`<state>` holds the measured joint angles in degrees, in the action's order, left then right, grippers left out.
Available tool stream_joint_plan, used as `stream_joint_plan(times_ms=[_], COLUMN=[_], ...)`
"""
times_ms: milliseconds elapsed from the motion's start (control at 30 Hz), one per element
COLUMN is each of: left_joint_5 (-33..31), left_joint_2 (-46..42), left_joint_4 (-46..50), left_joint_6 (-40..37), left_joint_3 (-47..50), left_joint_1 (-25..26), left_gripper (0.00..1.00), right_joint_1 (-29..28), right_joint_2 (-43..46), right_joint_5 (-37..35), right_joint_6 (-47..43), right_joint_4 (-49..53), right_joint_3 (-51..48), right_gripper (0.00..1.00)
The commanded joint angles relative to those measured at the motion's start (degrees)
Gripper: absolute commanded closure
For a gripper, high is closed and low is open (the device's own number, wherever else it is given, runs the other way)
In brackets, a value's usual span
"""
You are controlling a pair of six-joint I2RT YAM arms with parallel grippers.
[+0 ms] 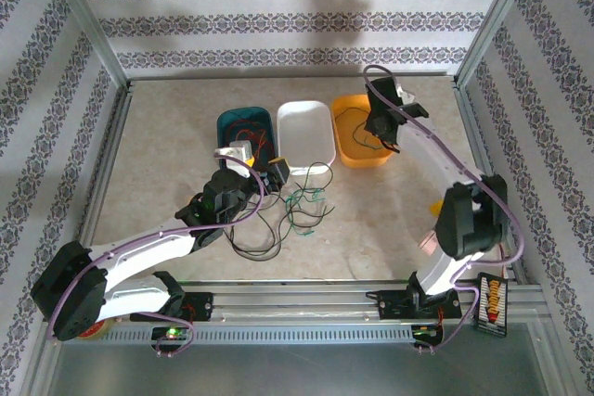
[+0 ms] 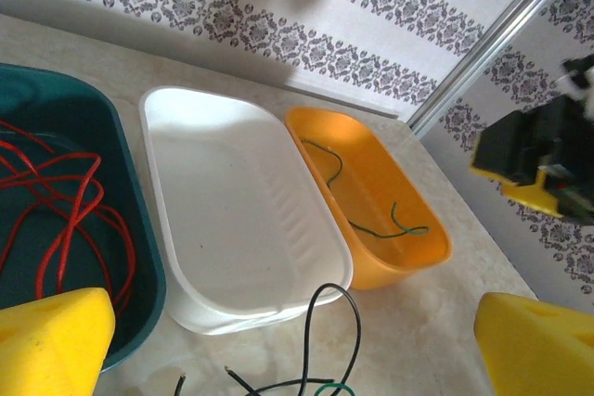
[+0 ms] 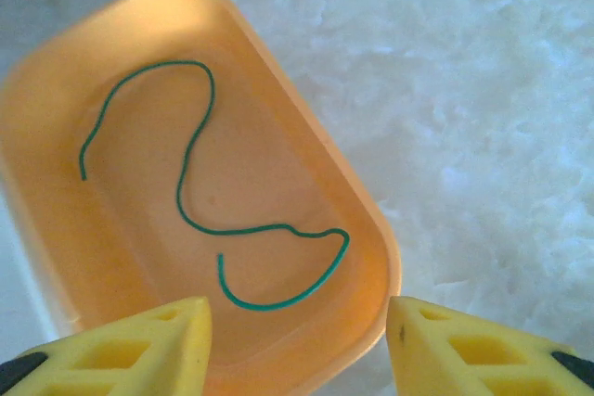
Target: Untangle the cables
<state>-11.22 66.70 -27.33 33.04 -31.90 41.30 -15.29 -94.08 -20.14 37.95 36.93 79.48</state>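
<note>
Holds the left end effector (image 2: 292, 348) spread wide and empty, well above the tabletop (image 1: 167, 136) before the white tray (image 2: 232, 210). Hangs the right end effector (image 3: 297, 350) above the orange tray (image 3: 278, 136), fingers apart, gripping nothing. Finds a green cable (image 3: 179, 199) loose inside that tray, a red cable (image 2: 67, 229) looped in the teal tray (image 2: 111, 136), and a black cable (image 2: 327, 287) tangled with more green on the tabletop.
</note>
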Motion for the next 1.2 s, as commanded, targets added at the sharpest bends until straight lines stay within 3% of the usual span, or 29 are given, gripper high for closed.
stream_joint_plan(times_ms=[0,267,367,767,1000,1100,1167], left_joint_5=[0.81,1.13,0.28,-1.06,-1.70,-1.54,-1.26], left_joint_2=[0.60,3.95,5.04,7.61,7.83,8.36,8.84], left_joint_4=[2.51,8.57,10.15,12.82,13.35,13.36,13.36], left_joint_6=[-0.47,-0.56,-0.43,0.34,0.36,0.27,0.27], left_joint_3=[-1.89,-3.47,-3.69,-4.05,-3.50,-3.61,-3.86], left_joint_1=[0.69,1.37,1.64,2.43,2.82,2.78,2.90], left_gripper=[0.01,0.01,0.01,0.01,0.01,0.01,0.01], right_joint_1=[-1.72,-15.40,-19.60,-19.98,-19.87,-19.47,-19.09], right_joint_2=[4.94,12.04,14.06,8.73,3.11,2.08,1.63], right_joint_5=[4.06,22.93,25.76,31.96,31.40,30.95,30.52], right_joint_6=[-3.67,-11.77,-11.47,-6.08,-4.15,-2.96,-1.95], right_joint_4=[-1.84,-4.16,-7.32,-13.71,-13.73,-15.35,-15.98], right_joint_3=[-5.22,-18.93,-24.27,-25.43,-23.96,-24.21,-24.46], right_gripper=[0.48,0.52,0.52,0.51,0.54,0.68,0.85])
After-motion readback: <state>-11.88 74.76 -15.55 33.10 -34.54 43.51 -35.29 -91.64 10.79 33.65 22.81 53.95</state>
